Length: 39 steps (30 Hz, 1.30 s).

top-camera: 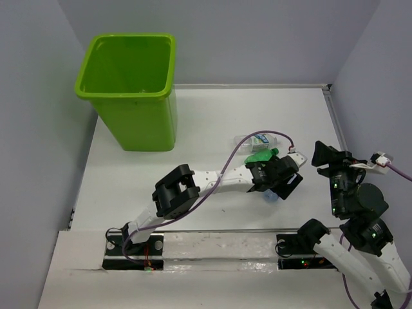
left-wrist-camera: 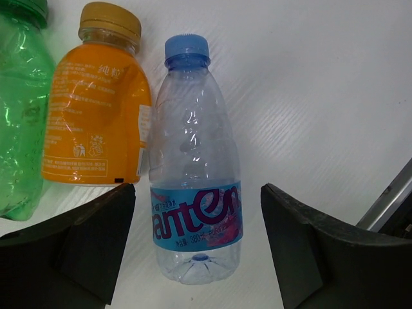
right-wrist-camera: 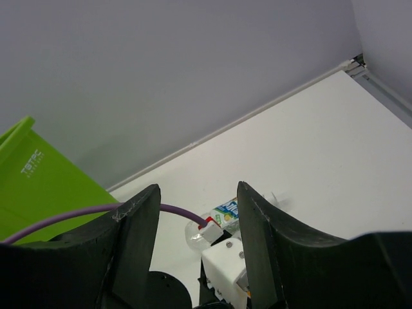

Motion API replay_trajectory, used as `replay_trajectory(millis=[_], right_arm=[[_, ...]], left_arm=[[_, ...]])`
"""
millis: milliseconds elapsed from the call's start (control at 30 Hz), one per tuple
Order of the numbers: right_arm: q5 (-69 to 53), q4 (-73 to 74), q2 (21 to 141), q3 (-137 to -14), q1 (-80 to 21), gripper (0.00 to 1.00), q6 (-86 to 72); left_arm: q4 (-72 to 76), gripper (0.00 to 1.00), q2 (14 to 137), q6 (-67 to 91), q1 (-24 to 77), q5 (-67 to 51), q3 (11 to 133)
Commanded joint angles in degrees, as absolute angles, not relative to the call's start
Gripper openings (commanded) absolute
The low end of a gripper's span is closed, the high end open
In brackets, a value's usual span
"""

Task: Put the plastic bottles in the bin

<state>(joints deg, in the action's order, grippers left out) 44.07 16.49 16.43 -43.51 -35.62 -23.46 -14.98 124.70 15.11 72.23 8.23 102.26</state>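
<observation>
We see our left gripper point(left-wrist-camera: 196, 215) spread wide astride a clear blue-capped bottle point(left-wrist-camera: 193, 148) lying beside a squat orange bottle point(left-wrist-camera: 96, 122); our right gripper point(right-wrist-camera: 198, 193) has its black fingers apart.

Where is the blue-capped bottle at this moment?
In the left wrist view the blue-capped bottle lies on the table between the open jaws of the left gripper, the orange bottle right beside it on the left.

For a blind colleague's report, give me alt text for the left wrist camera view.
A clear blue-capped bottle lies on the white table between the fingers of the open left gripper. An orange bottle lies beside it, a green bottle past that.
</observation>
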Motion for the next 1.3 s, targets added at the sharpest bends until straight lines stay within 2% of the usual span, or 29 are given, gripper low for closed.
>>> replay_trajectory(millis=[0,133,300,400,433,533,767,967,1133,1267], right_arm=[[42.72,15.82,14.33,-42.89,-35.51,0.57,-24.70],[41.66,16.17,14.50,-42.01,-35.51,0.62,-24.96],[39.90,18.45,15.20,-40.26,-35.51,0.77,-28.03],[39.81,20.03,16.43,-39.29,-35.51,0.84,-29.87],[39.73,20.30,16.52,-39.20,-35.51,0.87,-30.32],[39.29,21.71,16.70,-39.20,-35.51,0.91,-31.55],[41.13,27.42,20.64,-38.58,-35.51,0.93,-35.94],[44.64,28.56,26.19,-39.11,-35.51,0.93,-38.14],[45.79,26.46,37.51,-39.11,-35.51,0.98,-43.23],[42.81,21.98,45.07,-37.97,-35.51,0.98,-46.93]], left_arm=[[-16.44,0.86,124.80,15.12,72.42,7.48,103.27],[-16.35,0.84,125.77,15.38,72.86,5.63,103.18],[-16.00,0.77,126.12,16.61,73.13,3.78,101.25],[-16.00,0.70,125.95,17.57,73.21,2.47,99.59],[-15.65,0.65,125.60,18.01,73.30,2.72,98.71],[-11.97,0.57,122.27,19.07,73.48,3.25,93.27],[-3.18,0.49,107.70,23.37,73.56,3.52,75.36],[1.13,0.48,94.85,27.85,73.65,7.99,63.37],[4.48,0.48,84.75,31.81,73.83,13.17,53.63],[4.92,0.48,78.60,33.92,73.83,18.27,46.95]])
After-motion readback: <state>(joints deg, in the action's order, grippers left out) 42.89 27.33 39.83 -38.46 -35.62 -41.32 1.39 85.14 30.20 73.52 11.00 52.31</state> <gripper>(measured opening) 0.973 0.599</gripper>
